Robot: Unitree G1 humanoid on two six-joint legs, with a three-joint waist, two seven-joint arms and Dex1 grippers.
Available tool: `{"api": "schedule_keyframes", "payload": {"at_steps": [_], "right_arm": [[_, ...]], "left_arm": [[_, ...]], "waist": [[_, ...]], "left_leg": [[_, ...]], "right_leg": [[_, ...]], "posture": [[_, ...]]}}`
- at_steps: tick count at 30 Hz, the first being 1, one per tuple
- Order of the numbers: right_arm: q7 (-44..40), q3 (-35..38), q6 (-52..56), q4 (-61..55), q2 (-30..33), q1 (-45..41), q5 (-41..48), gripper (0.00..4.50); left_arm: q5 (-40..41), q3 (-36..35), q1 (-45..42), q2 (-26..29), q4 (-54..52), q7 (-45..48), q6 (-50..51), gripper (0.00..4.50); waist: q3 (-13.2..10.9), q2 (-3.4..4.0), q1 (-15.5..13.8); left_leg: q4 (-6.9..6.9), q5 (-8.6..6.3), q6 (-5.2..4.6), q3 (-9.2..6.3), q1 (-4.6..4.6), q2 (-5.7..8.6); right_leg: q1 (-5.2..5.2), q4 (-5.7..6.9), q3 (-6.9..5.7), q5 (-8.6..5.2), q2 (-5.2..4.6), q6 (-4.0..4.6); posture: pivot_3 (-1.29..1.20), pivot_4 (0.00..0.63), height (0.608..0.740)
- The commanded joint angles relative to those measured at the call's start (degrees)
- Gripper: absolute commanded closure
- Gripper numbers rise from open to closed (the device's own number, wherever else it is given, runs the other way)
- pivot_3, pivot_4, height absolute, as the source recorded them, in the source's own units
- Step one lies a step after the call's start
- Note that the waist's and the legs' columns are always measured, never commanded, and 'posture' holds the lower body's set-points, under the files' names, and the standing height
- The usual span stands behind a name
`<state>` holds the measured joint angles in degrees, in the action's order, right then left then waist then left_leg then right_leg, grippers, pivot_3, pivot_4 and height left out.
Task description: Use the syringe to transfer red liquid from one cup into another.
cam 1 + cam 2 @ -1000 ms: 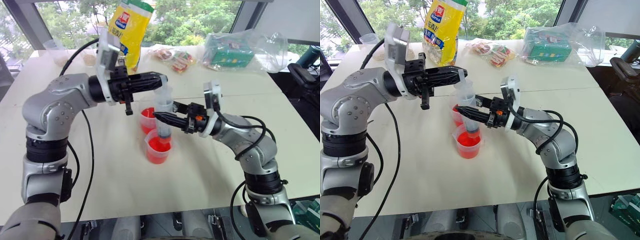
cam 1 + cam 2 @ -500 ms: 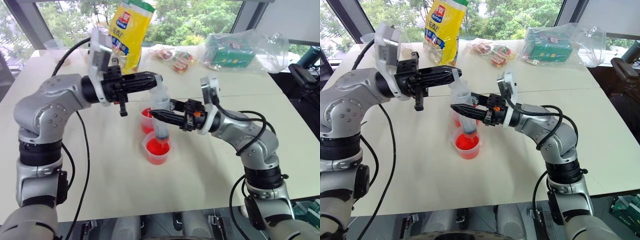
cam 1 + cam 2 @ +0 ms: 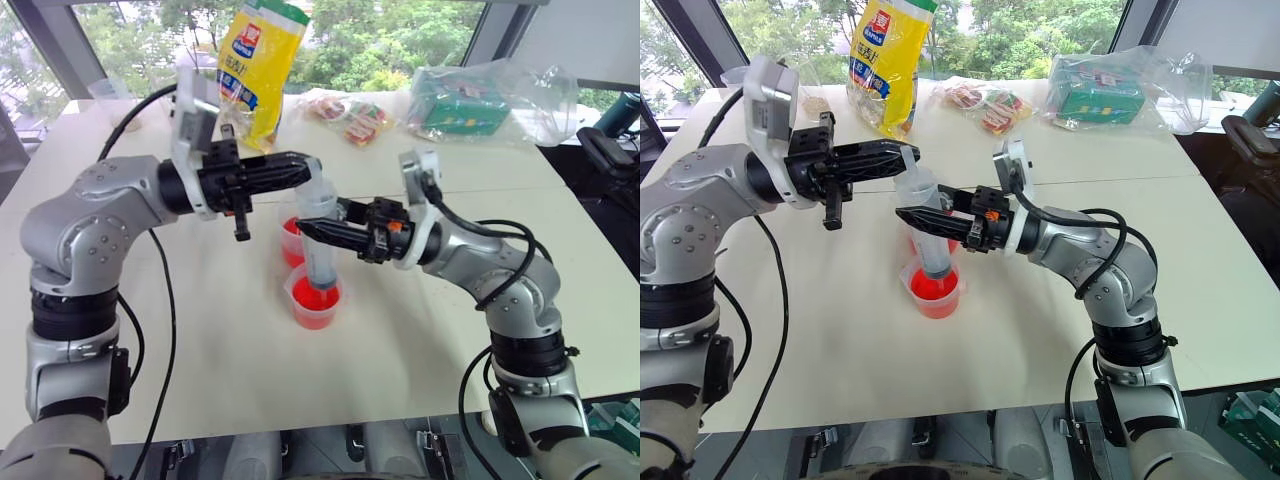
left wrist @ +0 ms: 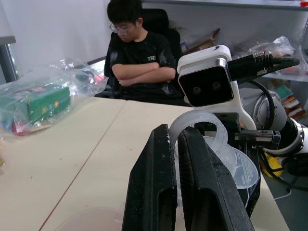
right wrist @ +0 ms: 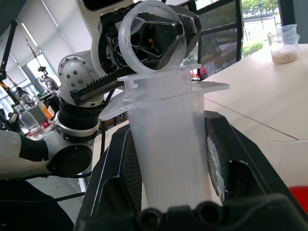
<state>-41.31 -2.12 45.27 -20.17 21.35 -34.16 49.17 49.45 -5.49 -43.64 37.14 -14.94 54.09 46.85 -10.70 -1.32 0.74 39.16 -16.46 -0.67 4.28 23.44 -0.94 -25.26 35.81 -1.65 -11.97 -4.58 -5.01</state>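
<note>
From the head camera, the syringe [image 3: 320, 240] stands upright over the nearer cup [image 3: 316, 300], its tip down inside the cup, which holds red liquid [image 3: 315, 297]. A second cup [image 3: 293, 240] with red in it sits just behind, touching or nearly touching the first. The right gripper [image 3: 305, 229] reaches in from the right and is clamped around the syringe barrel. The left gripper [image 3: 315, 165] comes in level from the left, its fingers clenched on the plunger's ring at the top of the syringe. Both cups sit near the middle of the white table [image 3: 400, 340]; bare tabletop lies open to the near side and to the left and right of them. Along the far edge lie a yellow bag [image 3: 258, 62], snack packets [image 3: 348, 112] and a clear bag with a green box [image 3: 470, 100]; a small cup of grain [image 3: 816, 102] stands at the far left.

In the left wrist view, the two black fingers [image 4: 156, 192] are pressed together on the clear plunger ring [image 4: 197, 130], with the right arm's white camera housing [image 4: 207, 79] just beyond. A seated person [image 4: 139, 57] with folded arms is past the table's far edge.

In the right wrist view, the frosted barrel [image 5: 168, 144] rises between the pads [image 5: 127, 168], gripped on both sides, with the ring above it held by the left gripper.
</note>
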Motion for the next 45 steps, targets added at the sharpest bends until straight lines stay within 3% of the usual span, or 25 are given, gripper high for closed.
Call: {"api": "schedule_keyframes", "payload": {"at_steps": [1, 10, 14, 20, 29, 34, 39, 43, 45], "right_arm": [[1.0, 5.1, -2.7, -4.4, -0.7, -4.1, 3.8, 3.05], [2.0, 5.0, -3.0, -4.1, -0.9, -4.4, 4.6, 3.05], [1.9, 4.6, -2.8, -4.0, -0.7, -4.1, 4.6, 3.05], [2.3, 4.1, -1.7, -3.9, -1.1, -3.5, 4.7, 3.05], [4.0, 5.1, 0.4, -2.1, -0.9, -4.7, 6.1, 3.05], [10.3, 9.1, 5.4, 1.3, 0.4, -9.5, 10.5, 3.05], [20.6, 14.1, 17.8, 14.0, 7.0, -20.0, 12.0, 3.05], [21.1, 8.6, 32.2, 27.1, 17.4, -24.5, 4.8, 3.05], [19.9, 5.1, 34.6, 31.0, 19.7, -23.9, 1.1, 3.05]], "left_arm": [[0.7, 2.3, 1.6, 0.8, -2.4, 0.6, 2.6, 4.40], [1.3, 2.3, 1.9, 1.4, -2.7, 0.1, 3.2, 4.40], [1.7, 1.1, 0.7, 2.7, -1.4, -0.5, 3.8, 3.13], [1.8, -2.6, -0.1, 4.7, -0.1, -2.1, 4.5, 0.08], [3.6, -8.4, 4.6, 11.0, -2.3, -2.3, 5.7, 0.02], [3.7, -9.5, 7.3, 12.0, -3.5, -2.2, 5.3, 0.02], [2.9, -8.7, 8.5, 10.8, -4.0, -3.0, 3.9, 0.02], [1.6, -7.5, 10.9, 9.9, -5.4, -2.9, 1.9, 0.02], [0.5, -6.7, 12.0, 9.7, -6.0, -2.8, 0.8, 0.02]], "waist": [[0.0, 0.00, 0.0], [0.0, 0.00, 0.0], [0.0, 0.00, 0.0], [0.0, 0.00, 0.0], [0.0, 0.01, 0.2], [0.0, 0.01, -0.1], [0.0, 0.02, -0.1], [0.0, 0.01, 0.0], [0.0, 0.00, 0.0]], "left_leg": [[0.00, 0.00, 0.00, 0.00, 0.00, 0.00], [0.00, 0.00, 0.00, 0.00, 0.00, 0.00], [0.00, 0.00, 0.00, 0.00, 0.00, 0.00], [0.00, 0.00, 0.00, 0.00, 0.00, -0.01], [-0.02, 0.00, 0.00, -0.01, -0.01, -0.04], [-0.01, 0.00, 0.00, 0.01, 0.00, -0.01], [0.01, 0.01, 0.02, 0.02, 0.00, 0.00], [-0.08, -0.02, -0.03, 0.03, 0.03, -0.01], [-0.11, -0.07, -0.12, 0.08, 0.07, -0.01]], "right_leg": [[0.00, 0.00, 0.00, 0.00, 0.00, 0.00], [0.00, 0.00, 0.00, 0.00, 0.00, 0.00], [0.00, 0.00, 0.00, 0.00, 0.00, 0.00], [0.00, 0.00, 0.00, 0.00, 0.01, 0.00], [-0.03, 0.00, 0.00, -0.01, 0.03, 0.01], [0.00, -0.02, 0.00, -0.01, -0.04, 0.02], [0.00, -0.03, 0.00, -0.12, -0.06, 0.23], [0.02, -0.23, -0.01, -0.13, -0.06, 0.26], [0.02, -0.36, 0.02, -0.13, -0.06, 0.26]], "posture": [[0.00, 0.150, 0.740], [0.00, 0.150, 0.740], [0.00, 0.150, 0.740], [0.00, 0.150, 0.740], [0.00, 0.150, 0.740], [0.00, 0.150, 0.740], [0.00, 0.150, 0.740], [0.00, 0.150, 0.740], [0.00, 0.150, 0.740]]}}
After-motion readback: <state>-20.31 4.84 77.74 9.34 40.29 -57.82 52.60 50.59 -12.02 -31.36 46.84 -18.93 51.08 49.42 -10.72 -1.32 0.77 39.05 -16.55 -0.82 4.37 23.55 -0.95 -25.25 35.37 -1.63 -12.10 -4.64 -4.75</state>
